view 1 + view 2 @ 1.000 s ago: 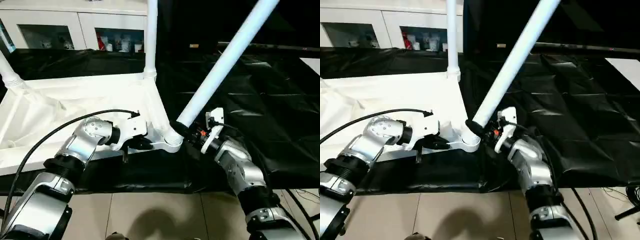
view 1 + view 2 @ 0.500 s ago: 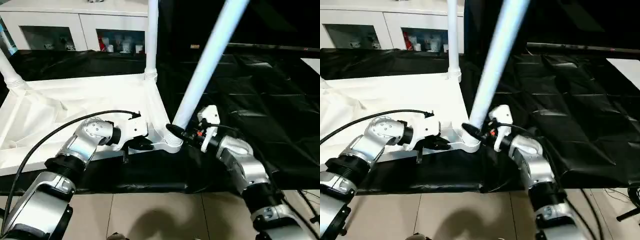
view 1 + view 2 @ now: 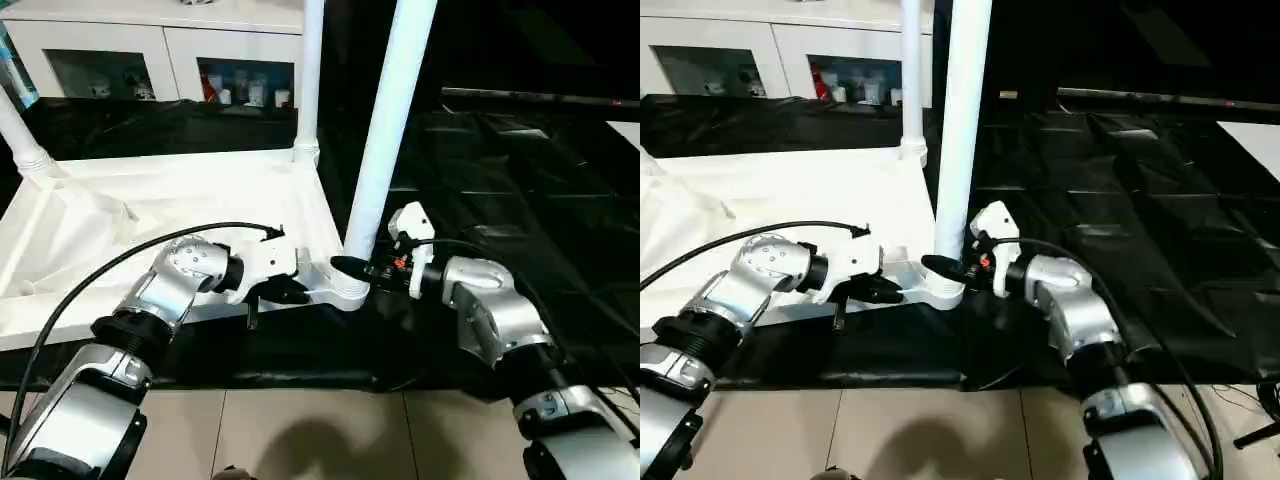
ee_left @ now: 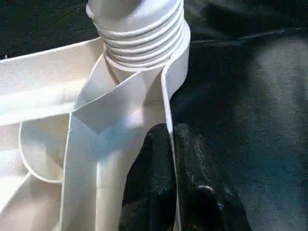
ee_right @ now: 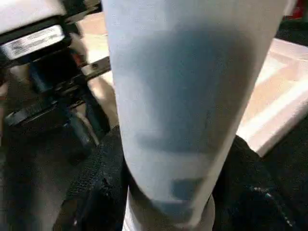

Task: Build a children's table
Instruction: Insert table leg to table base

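Standing nearly straight in the corner socket (image 3: 347, 288), your leg (image 3: 388, 130) is clamped by the right gripper (image 3: 352, 267); at nine o'clock, the left gripper (image 4: 168, 178) pinches the tabletop rim (image 4: 169, 91).

Over the last second we have swung the long white tapered tube leg (image 3: 385, 130) from a strong rightward lean to nearly upright in the round corner socket (image 3: 346, 287), our right gripper (image 3: 350, 267) turning with it and its silver forearm (image 3: 487, 318) shifting right.
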Available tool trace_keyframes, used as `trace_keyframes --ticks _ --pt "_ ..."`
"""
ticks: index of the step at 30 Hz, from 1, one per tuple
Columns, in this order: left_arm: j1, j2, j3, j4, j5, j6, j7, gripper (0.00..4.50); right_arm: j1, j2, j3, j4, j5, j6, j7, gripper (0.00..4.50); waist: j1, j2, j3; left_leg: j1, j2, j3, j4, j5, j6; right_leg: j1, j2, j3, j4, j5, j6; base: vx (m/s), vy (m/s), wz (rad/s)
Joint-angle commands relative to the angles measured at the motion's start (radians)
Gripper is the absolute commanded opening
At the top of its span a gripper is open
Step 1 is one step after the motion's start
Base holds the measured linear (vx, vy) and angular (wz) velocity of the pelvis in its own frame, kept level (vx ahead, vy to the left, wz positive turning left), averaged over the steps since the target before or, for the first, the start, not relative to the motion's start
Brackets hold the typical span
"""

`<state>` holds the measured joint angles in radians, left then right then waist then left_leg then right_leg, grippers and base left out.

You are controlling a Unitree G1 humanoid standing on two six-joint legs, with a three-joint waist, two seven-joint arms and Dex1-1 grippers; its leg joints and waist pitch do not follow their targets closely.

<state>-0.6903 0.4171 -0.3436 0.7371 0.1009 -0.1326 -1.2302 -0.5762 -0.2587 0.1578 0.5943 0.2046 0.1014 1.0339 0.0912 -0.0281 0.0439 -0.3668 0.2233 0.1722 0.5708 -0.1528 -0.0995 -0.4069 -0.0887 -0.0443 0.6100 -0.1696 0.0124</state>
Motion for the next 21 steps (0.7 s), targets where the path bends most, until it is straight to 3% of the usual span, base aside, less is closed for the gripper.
trace_keyframes --ticks 1,6,14,21 --pt "0.011 -0.008 -0.029 -0.041 -0.018 -0.044 -0.084 0.00 0.055 -0.023 0.064 0.084 -0.047 0.039 0.040 1.88 -0.002 0.012 -0.059 0.012 0.003 0.009 -0.070 -0.363 -0.005 0.038 -0.032 0.026 -0.075 -0.259 -0.215 0.000 0.000 0.00" --pt "0.021 -0.010 -0.022 -0.065 -0.056 -0.064 -0.133 0.00 0.080 -0.041 0.085 0.073 -0.049 0.015 0.099 1.88 -0.001 0.008 -0.057 0.015 0.004 0.009 -0.071 -0.386 -0.004 0.036 -0.034 0.026 -0.079 -0.300 -0.210 0.000 0.000 0.00" --pt "0.015 -0.007 -0.018 -0.064 -0.062 -0.069 -0.149 0.00 0.112 -0.042 0.090 0.074 -0.061 -0.021 0.131 1.88 -0.002 0.012 -0.054 0.019 0.004 0.004 -0.075 -0.440 -0.015 0.030 -0.036 0.026 -0.089 -0.389 -0.186 0.000 0.000 0.00" --pt "0.009 -0.001 -0.013 -0.055 -0.066 -0.068 -0.172 0.00 0.117 -0.038 0.086 0.094 -0.062 -0.041 0.133 1.88 -0.004 0.012 -0.056 0.017 0.005 0.003 -0.078 -0.438 -0.017 0.031 -0.034 0.025 -0.086 -0.359 -0.193 0.000 0.000 0.00"
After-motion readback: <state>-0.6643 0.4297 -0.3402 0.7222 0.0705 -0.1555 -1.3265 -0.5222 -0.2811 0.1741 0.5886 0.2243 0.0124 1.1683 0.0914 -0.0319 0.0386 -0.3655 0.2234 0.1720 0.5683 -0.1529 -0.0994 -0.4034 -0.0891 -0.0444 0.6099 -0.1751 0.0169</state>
